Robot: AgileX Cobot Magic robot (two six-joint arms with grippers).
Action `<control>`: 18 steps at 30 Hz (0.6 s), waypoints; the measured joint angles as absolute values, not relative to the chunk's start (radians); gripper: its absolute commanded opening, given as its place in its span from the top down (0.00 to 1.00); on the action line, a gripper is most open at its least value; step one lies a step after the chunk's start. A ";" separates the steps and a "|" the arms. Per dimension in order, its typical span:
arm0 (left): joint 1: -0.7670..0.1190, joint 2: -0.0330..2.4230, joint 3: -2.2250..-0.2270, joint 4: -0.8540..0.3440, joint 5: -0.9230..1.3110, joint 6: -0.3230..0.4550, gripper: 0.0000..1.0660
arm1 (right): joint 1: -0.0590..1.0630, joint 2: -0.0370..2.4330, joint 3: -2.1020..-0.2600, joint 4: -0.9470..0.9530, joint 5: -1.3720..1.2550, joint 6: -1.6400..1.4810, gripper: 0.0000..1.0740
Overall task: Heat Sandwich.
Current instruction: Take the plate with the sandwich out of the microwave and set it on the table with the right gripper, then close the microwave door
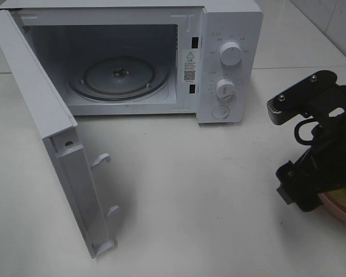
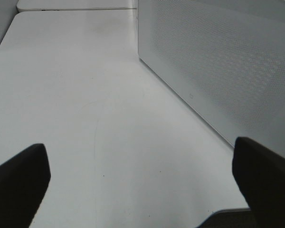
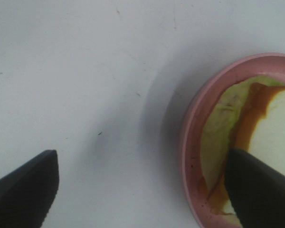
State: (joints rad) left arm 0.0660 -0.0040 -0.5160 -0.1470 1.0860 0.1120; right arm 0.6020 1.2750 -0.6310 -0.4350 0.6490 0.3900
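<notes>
Right end effector (image 3: 140, 183) is spread wide, gripping nothing, one finger (image 3: 261, 185) over the pink plate (image 3: 192, 142), the other over bare surface (image 3: 85, 71). It straddles the plate rim. Sandwich (image 3: 275, 128) lies on the plate, at the right edge of the surface, well apart from the microwave (image 1: 228, 63), whose door (image 1: 57, 144) hangs open w/ turntable (image 1: 118, 78) bare. Left end effector (image 2: 142, 175) idles wide open beside the microwave wall. Best approach, prob.: centre both fingers on the rim, grip the plate firmly, lift level. Exterior view hides most of the plate.

A lab-like test bench: a white microwave (image 1: 132, 57) on bare white tables (image 1: 190, 196) beside a tiled wall (image 1: 328, 23).
</notes>
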 measured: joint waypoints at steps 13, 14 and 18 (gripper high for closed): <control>0.066 -0.004 -0.516 -0.147 1.086 0.112 0.09 | 0.602 0.992 -0.631 -0.230 0.829 0.217 0.24; 0.066 -0.004 -0.516 -0.147 1.086 0.112 0.09 | 0.602 0.992 -0.631 -0.230 0.829 0.217 0.24; 0.066 -0.004 -0.516 -0.147 1.086 0.112 0.09 | 0.602 0.914 -0.631 -0.229 0.898 0.211 0.25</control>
